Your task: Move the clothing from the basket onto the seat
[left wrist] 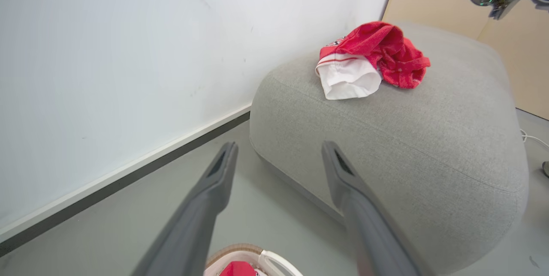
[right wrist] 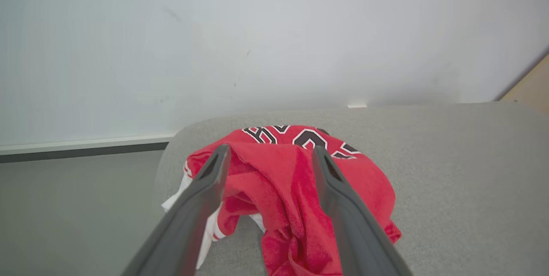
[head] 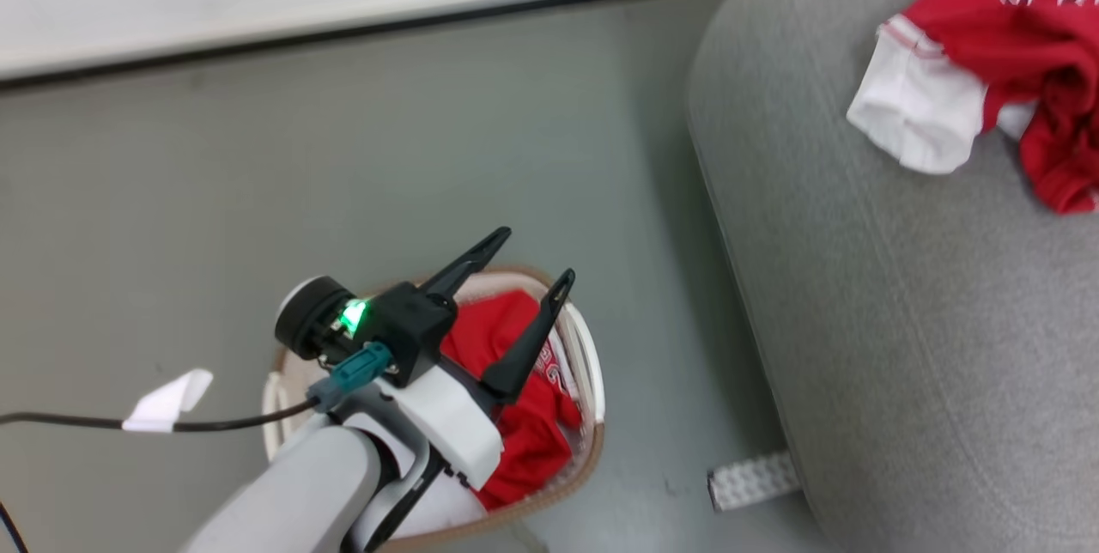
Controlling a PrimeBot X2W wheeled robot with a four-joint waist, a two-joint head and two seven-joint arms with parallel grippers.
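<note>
Though the light grey sofa (head: 901,321) is much the largest thing and offers plenty of bare cushion, one red jersey (head: 1030,46) already lies crumpled on it near the rounded edge toward the wall, with a white-lined sleeve opening turned outward. On the floor just off the sofa's side edge stands the white laundry basket (head: 592,381) with its brown rim. The second red jersey (head: 532,441) is bunched inside it, filling the side nearer the sofa, with a bit of white numbering showing. I judge this garment light, limp and not fragile. It will sag and trail from wherever it is pinched, may snag on the rim, and its smooth knit could slip from a shallow bite. The best hold looks like a raised fold near the middle of the heap, taken deep so that several layers are caught, rather than a loose hem. The left claw (head: 534,255) hangs above the basket with its two dark fingers spread wide, holding nothing and, as far as I can tell, not touching the cloth. The right claw (right wrist: 271,149) is over the sofa, fingers likewise wide apart. The jersey there shows between them in the right wrist view but lies on the cushion, ungripped.
</note>
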